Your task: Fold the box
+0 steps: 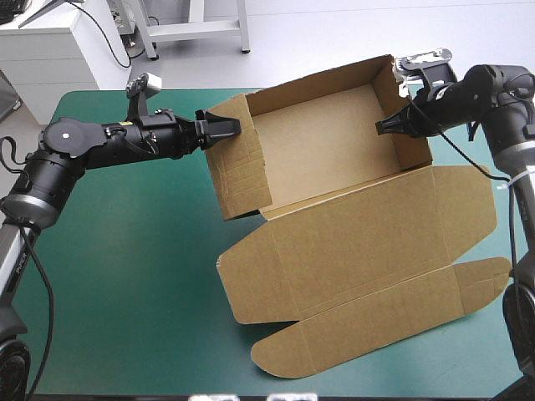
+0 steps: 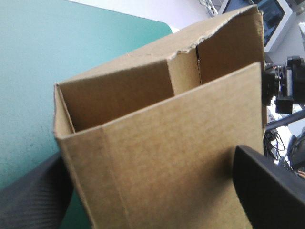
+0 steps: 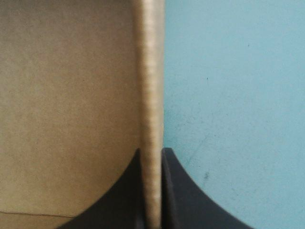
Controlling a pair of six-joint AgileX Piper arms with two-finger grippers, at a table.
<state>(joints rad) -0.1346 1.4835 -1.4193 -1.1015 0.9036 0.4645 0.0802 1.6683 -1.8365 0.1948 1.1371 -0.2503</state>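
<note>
Nearest me, the box (image 1: 334, 225) has its lid (image 1: 368, 238) hanging at a slant above the teal-green cover (image 1: 125, 267), with the rounded flaps toward the near edge. Past the lid, at the table's far side, the tray (image 1: 322, 142) has its walls up and I see bare board inside. My left gripper (image 1: 230, 128) is released, fingers spread either side of the tray's left end wall. My right gripper (image 1: 382, 127) is clenched on the right end wall, the board edge pinched between its fingers.
</note>
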